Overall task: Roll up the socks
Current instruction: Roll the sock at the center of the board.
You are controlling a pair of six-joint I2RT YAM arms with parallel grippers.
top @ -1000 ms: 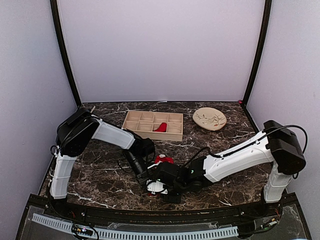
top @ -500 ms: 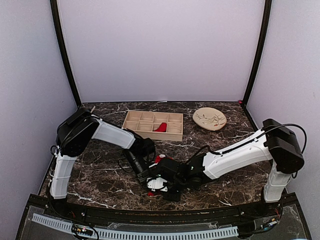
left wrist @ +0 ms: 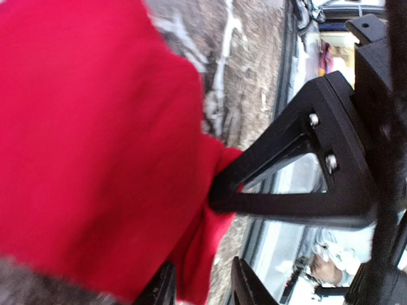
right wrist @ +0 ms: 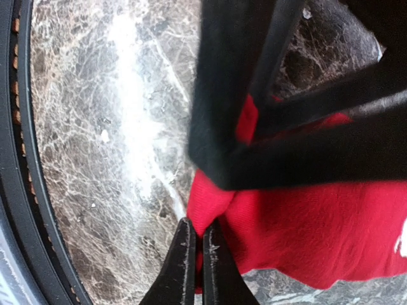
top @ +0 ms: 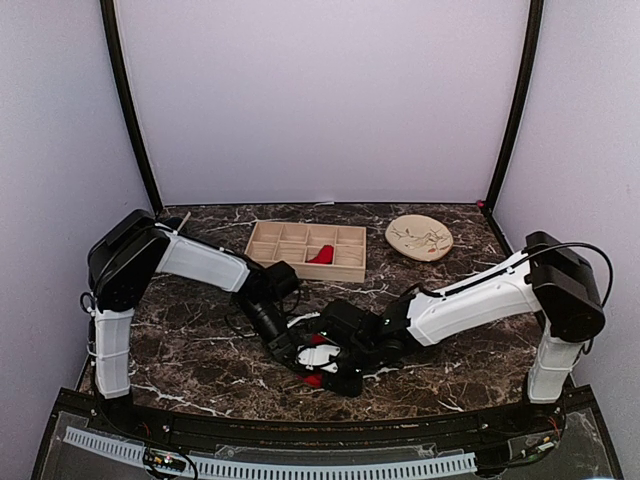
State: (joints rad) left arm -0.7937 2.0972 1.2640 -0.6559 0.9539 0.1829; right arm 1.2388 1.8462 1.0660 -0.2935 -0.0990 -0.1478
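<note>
Red all over both wrist cameras, close up on the loose sock (left wrist: 95, 146), low by the front edge of the dark marble table (right wrist: 95, 127). From the right wrist: right gripper (right wrist: 198, 267) clenched tight on a fold of that red cloth, tips pressed together. Also a sliver of white patch (right wrist: 402, 241) at the far right edge, out of the left wrist's sight. From the left wrist: left gripper (left wrist: 200, 289) parted, released, a flap of cloth hanging in the gap, not squeezed. Same view: black triangular finger (left wrist: 280, 206) of the other arm biting into the sock's edge.

Up top, a different story: both arms meeting low at front centre, only scraps of red peeking out around the black fingers. Only from up there: wooden tray (top: 262, 247) at the back, second sock (top: 321, 255) tucked in a compartment right of its middle, and a round plate (top: 419, 238) off to the right, apart from the tray.

Tally: two socks, two arms, one tray, one plate. Thin brownish markings on the plate, too small to make out.
</note>
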